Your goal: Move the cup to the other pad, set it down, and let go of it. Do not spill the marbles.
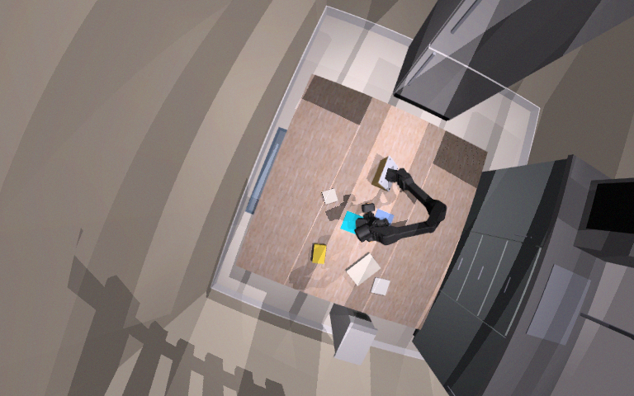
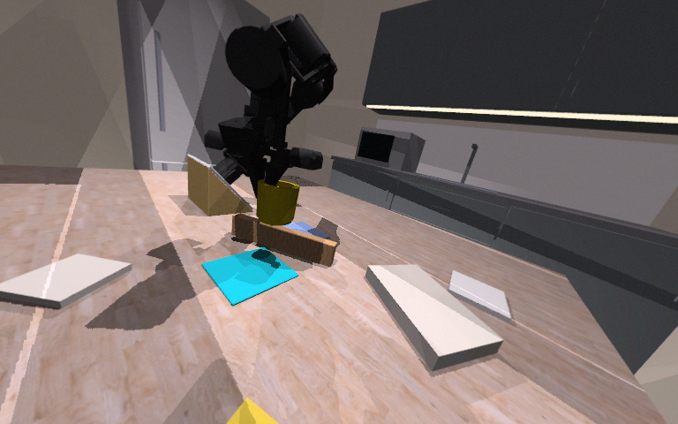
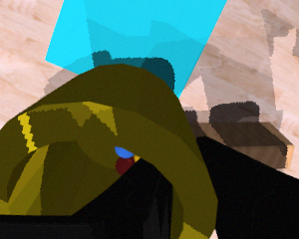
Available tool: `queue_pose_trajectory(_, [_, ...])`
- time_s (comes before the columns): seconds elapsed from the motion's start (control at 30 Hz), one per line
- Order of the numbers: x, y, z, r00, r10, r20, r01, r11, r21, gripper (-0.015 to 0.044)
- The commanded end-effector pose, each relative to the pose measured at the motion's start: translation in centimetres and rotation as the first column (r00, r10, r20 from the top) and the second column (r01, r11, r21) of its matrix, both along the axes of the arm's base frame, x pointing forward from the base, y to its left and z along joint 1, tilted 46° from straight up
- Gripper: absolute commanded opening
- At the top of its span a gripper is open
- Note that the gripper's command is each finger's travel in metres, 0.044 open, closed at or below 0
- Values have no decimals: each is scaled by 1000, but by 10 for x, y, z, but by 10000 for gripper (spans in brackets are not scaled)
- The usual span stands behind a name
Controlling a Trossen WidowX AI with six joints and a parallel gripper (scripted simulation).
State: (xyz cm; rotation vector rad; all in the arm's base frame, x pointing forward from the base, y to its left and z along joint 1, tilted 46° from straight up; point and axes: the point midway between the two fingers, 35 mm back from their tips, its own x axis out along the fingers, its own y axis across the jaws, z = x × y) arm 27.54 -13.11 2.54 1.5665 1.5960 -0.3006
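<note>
The dark yellow cup (image 2: pixel 277 204) (image 3: pixel 117 87) is in the air, roughly upright, just above the level of the wooden barrier (image 2: pixel 290 243) (image 3: pixel 239 134). My gripper (image 2: pixel 265 184) (image 3: pixel 182 149) is shut on the cup's wall, one finger inside and one outside. Inside the cup, a blue marble (image 3: pixel 124 152) and a dark red marble (image 3: pixel 125 166) show beside the finger, with a sliver of yellow; the rest is hidden. The cyan pad (image 1: pixel 350 221) (image 2: pixel 248 278) (image 3: pixel 140 25) and the blue pad (image 1: pixel 384 215) (image 2: pixel 305 228) lie on opposite sides of the barrier.
The arm base stands on a sloped block (image 1: pixel 382 174) (image 2: pixel 206 192). A pale slab (image 1: pixel 329 195) (image 2: pixel 59 278) lies beyond the cyan pad. A thick pale slab (image 1: pixel 362 268) (image 2: pixel 432 309), a small white slab (image 1: pixel 380 285) (image 2: pixel 479 294) and a yellow block (image 1: pixel 319 253) (image 2: pixel 251 413) lie elsewhere.
</note>
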Motion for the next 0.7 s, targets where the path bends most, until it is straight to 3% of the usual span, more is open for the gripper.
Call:
queue_pose_trajectory(0.0, [3,-7,-7,1000,5,-1,-5,1000,-3,0])
queue_pose_trajectory(0.67, [12,-34,-32,1000,5,-1,-5,1000,-5,0])
